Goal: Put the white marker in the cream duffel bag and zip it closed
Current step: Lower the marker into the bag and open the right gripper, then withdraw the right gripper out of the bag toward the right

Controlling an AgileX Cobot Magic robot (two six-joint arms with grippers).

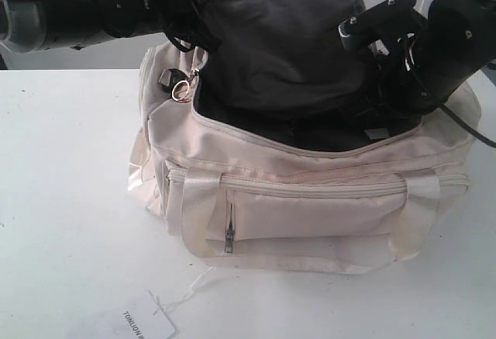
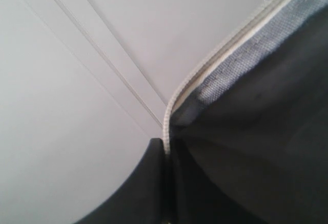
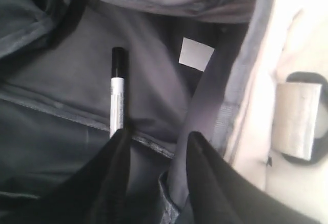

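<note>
— Where's the marker (image 3: pixel 117 98)?
— Inside the bag (image 1: pixel 310 199), lying flat on the dark lining, with its black cap pointing away from the right claw (image 3: pixel 160 134). Its white end sits at the tip of one finger (image 3: pixel 115 178) and is partly hidden by it.
— Is the claw holding it?
— No. The two fingers stand apart with only lining between them. The marker is off to one side, not in the gap. A small white label (image 3: pixel 196 53) lies near it on the lining.
— How are the arms set?
— The right arm (image 1: pixel 457 29) comes in from the right and bends down steeply, its front end sunk into the bag's open top. The left arm (image 1: pixel 70 9) lies almost level across the upper left and reaches to the bag's raised flap (image 1: pixel 287 36), which stands up showing its dark inside.
— And the left claw (image 1: pixel 182 1)?
— It's right at the flap's zip edge (image 2: pixel 215 55), but I can't tell whether it is pinching it.
— The bag itself?
— It sits on a white table (image 1: pixel 70 199), zip open, with a paper tag (image 1: pixel 143 323) in front.
</note>
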